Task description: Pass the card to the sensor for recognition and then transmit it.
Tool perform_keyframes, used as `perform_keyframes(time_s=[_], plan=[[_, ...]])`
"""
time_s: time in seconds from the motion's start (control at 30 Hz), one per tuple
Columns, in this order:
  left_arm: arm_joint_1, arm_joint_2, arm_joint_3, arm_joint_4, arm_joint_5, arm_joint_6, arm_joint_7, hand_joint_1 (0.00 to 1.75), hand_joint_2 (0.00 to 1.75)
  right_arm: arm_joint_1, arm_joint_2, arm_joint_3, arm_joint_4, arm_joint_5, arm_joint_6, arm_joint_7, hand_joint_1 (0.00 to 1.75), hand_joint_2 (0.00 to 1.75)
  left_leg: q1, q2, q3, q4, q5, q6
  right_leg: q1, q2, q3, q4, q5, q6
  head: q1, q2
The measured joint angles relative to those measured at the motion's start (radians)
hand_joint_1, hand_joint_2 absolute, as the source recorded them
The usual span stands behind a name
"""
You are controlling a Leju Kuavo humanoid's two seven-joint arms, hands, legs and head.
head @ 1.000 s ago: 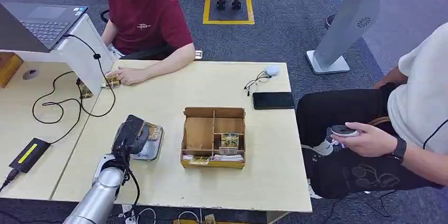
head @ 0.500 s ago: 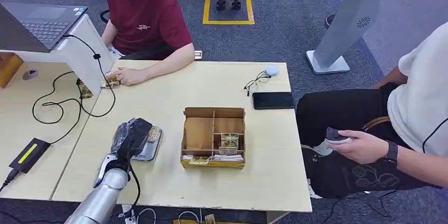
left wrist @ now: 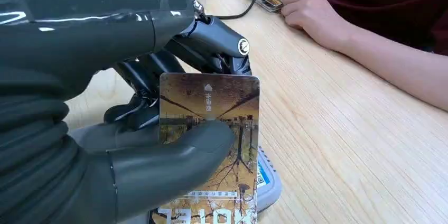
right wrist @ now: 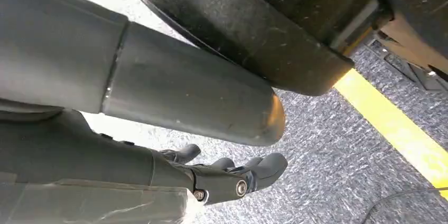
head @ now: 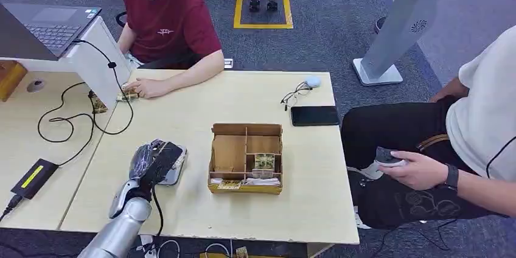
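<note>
the left hand [head: 155, 159] with the card [left wrist: 211, 145] sinks lower over the grey sensor [head: 172, 173], and the seated person's hand [head: 417, 170] moves its controller [head: 384, 157] slightly outward.

On the light wooden table [head: 182, 97] we note a compartmented wooden box [head: 246, 157], a black phone [head: 314, 115] and a pair of glasses [head: 293, 95] (lying near the phone). A laptop [head: 45, 25] sits on a raised stand, a black adapter [head: 33, 177] beside trailing cable. One person in a maroon shirt [head: 167, 17] sits opposite; another [head: 481, 124] holds a small device.
</note>
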State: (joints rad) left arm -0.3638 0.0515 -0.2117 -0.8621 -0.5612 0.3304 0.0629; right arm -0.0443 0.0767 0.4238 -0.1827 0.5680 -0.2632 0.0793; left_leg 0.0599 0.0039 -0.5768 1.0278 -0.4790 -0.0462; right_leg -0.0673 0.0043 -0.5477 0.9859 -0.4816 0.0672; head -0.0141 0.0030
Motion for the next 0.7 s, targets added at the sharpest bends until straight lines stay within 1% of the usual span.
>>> perform_keyframes(time_s=[0.17, 0.3, 0.4, 0.5, 0.53, 0.6, 0.63, 0.7], plan=[[-0.005, -0.003, 0.002, 0.011, -0.003, -0.005, -0.004, 1.75, 1.75, -0.002, 0.0, 0.0, 0.0, 0.001, 0.0, -0.008, 0.0, 0.0, 0.0, 0.0, 0.001, 0.0, 0.0, 0.0, 0.0, -0.001, 0.001, 0.0, 0.0, 0.0, 0.0, 0.0], [-0.005, -0.004, 0.015, 0.014, 0.004, -0.012, -0.042, 1.75, 1.75, -0.002, 0.0, 0.0, 0.0, 0.002, 0.001, -0.009, 0.0, 0.0, 0.0, -0.001, 0.001, 0.0, 0.001, -0.001, 0.0, -0.001, 0.001, 0.0, 0.0, 0.0, 0.0, 0.0], [-0.005, -0.007, 0.023, 0.014, 0.041, -0.036, -0.069, 1.75, 1.75, -0.002, 0.0, 0.0, 0.0, 0.002, 0.001, -0.01, 0.0, 0.0, 0.0, -0.001, 0.001, 0.0, 0.001, -0.001, 0.0, -0.001, 0.002, 0.0, 0.0, 0.0, 0.0, 0.0], [0.001, -0.01, 0.037, -0.007, 0.148, -0.113, -0.111, 1.75, 1.75, -0.002, 0.0, 0.0, 0.0, 0.003, -0.001, -0.009, 0.0, 0.0, 0.0, -0.001, 0.001, 0.0, 0.001, 0.0, 0.0, -0.001, 0.002, 0.0, 0.0, 0.0, 0.0, 0.0], [0.007, -0.01, 0.044, -0.028, 0.215, -0.157, -0.133, 1.75, 1.75, -0.002, 0.0, 0.0, 0.0, 0.006, -0.002, -0.01, 0.0, 0.0, 0.0, -0.001, 0.001, 0.0, 0.001, 0.0, 0.0, -0.001, 0.002, 0.0, 0.0, 0.0, 0.0, 0.0], [0.035, -0.007, 0.059, -0.092, 0.388, -0.246, -0.187, 1.75, 1.75, -0.001, 0.0, 0.0, 0.0, 0.016, -0.002, -0.013, 0.0, 0.0, 0.0, -0.001, 0.001, 0.0, 0.001, 0.0, 0.0, -0.001, 0.001, 0.0, 0.0, 0.0, 0.0, 0.0], [0.05, -0.006, 0.062, -0.122, 0.431, -0.266, -0.197, 1.75, 1.75, -0.001, -0.001, 0.0, 0.0, 0.018, -0.002, -0.014, 0.0, 0.0, 0.0, -0.001, 0.001, 0.0, 0.001, 0.0, 0.0, -0.001, 0.001, 0.0, 0.0, 0.0, 0.0, 0.0], [0.068, -0.006, 0.064, -0.163, 0.455, -0.275, -0.198, 1.75, 1.75, -0.001, -0.001, 0.0, 0.0, 0.018, -0.002, -0.014, 0.0, 0.0, 0.0, -0.001, 0.0, 0.0, 0.001, 0.0, 0.0, -0.001, 0.001, 0.0, 0.0, 0.0, 0.0, 0.0]])
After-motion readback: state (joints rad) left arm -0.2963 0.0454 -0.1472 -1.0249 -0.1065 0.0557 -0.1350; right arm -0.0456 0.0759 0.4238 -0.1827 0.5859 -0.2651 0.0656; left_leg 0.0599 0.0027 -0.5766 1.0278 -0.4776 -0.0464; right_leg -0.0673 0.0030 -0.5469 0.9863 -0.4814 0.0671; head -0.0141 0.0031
